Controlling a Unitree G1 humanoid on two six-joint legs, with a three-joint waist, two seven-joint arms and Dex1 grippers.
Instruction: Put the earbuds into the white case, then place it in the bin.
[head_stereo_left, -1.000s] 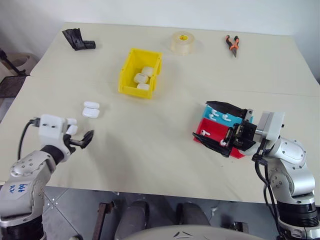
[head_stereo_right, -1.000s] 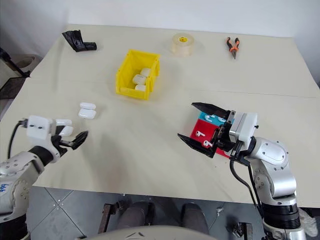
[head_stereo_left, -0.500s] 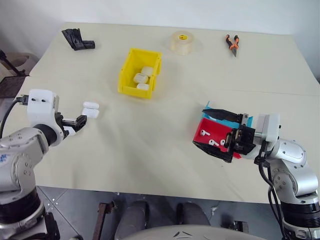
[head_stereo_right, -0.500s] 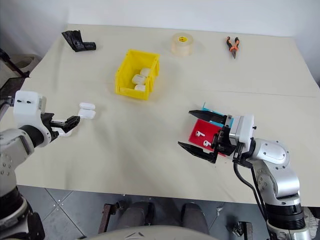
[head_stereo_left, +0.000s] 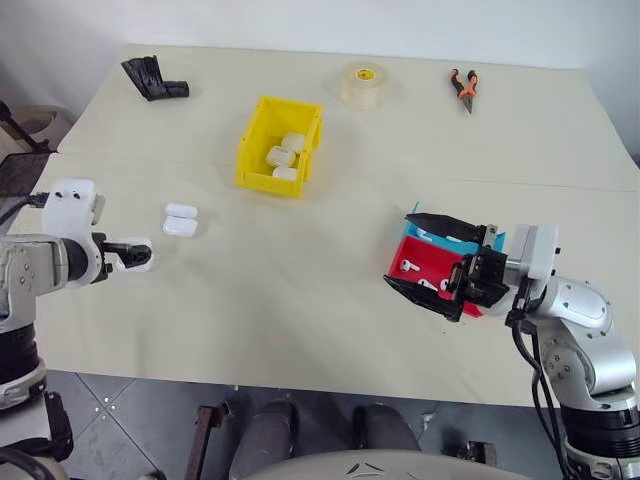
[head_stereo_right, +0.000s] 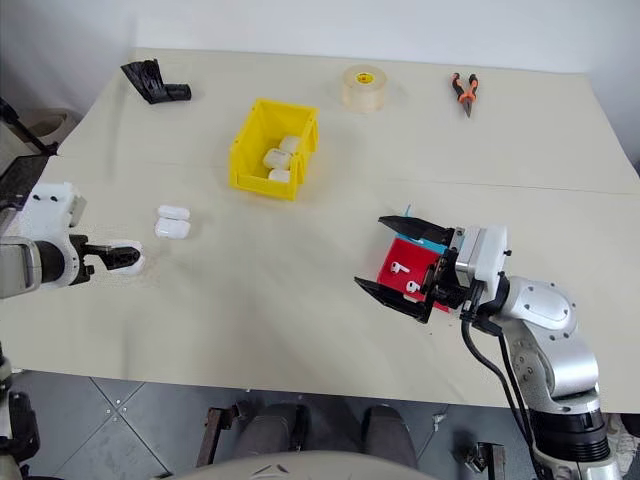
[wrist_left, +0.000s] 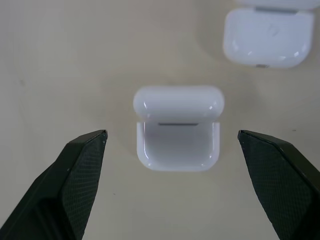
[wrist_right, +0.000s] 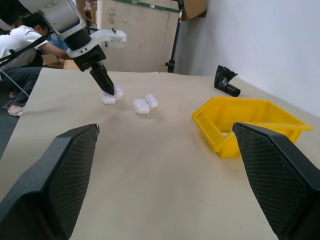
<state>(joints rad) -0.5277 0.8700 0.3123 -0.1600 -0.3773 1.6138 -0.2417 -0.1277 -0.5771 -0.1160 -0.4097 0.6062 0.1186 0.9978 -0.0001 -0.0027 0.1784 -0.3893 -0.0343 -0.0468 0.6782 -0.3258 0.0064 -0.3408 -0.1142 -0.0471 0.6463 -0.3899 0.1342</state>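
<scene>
Left claw wide open, textured black fingers either side of a glossy white case, rounded pebble with lid flipped up, on the matte beige surface; a second closed case just beyond. Right claw also wide open over the red tray holding tiny white earbuds; hard yellow plastic bin farther back. Versus a second ago, left claw has swung outward and pitched down over the case; right unchanged.

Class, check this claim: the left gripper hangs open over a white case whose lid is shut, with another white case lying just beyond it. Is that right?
Not quite. The left gripper is open over the white case, but that case's lid is flipped open, not shut; the left wrist view shows the hollow inside. Another white case does lie just beyond it.
</scene>
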